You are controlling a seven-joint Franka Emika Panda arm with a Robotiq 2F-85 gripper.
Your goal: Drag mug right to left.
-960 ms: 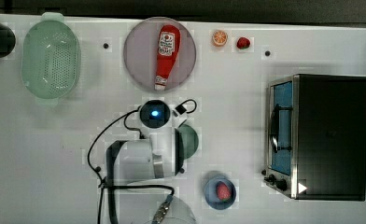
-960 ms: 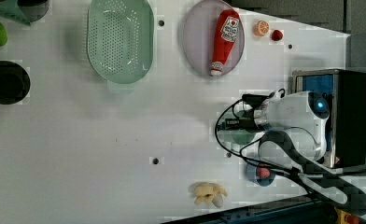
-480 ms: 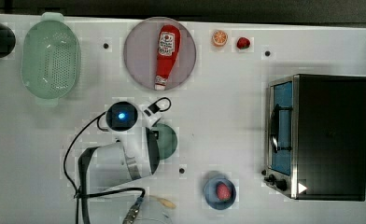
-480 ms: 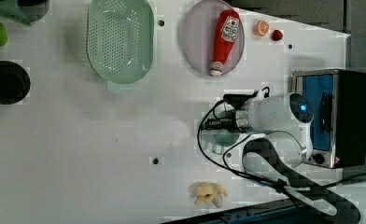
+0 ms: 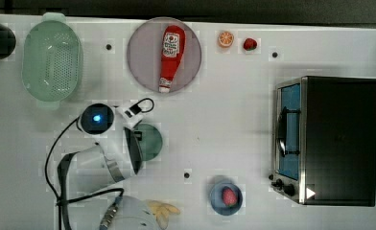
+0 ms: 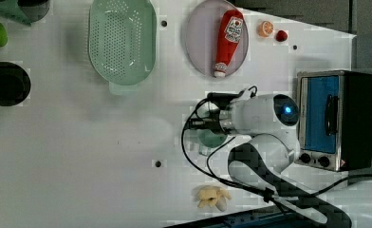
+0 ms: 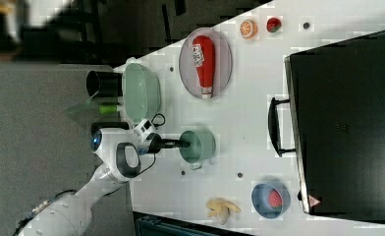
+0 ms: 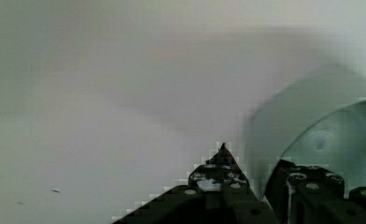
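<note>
The teal-green mug (image 5: 151, 141) stands upright on the white table (image 5: 224, 120), just left of centre in the top view, below the grey plate. My gripper (image 5: 137, 143) is at the mug's left rim in the top view. In the wrist view one finger (image 8: 221, 163) sits outside the mug wall (image 8: 312, 107) and the other finger (image 8: 291, 175) inside it, so the gripper (image 8: 258, 170) is shut on the wall. The right view shows the gripper (image 7: 185, 144) reaching from the right view's left onto the mug (image 7: 203, 146). In the left view the mug (image 6: 212, 139) is half hidden under the hand.
A pale green colander (image 5: 52, 60) stands at the top view's upper left and a plate with a ketchup bottle (image 5: 169, 50) above the mug. A toaster oven (image 5: 327, 139) fills the top view's right. A blue bowl (image 5: 226, 195) and a banana (image 5: 164, 211) lie near the lower edge.
The arm and the mug have slid together toward the top view's left, from near the table's centre to below the plate's left half.
</note>
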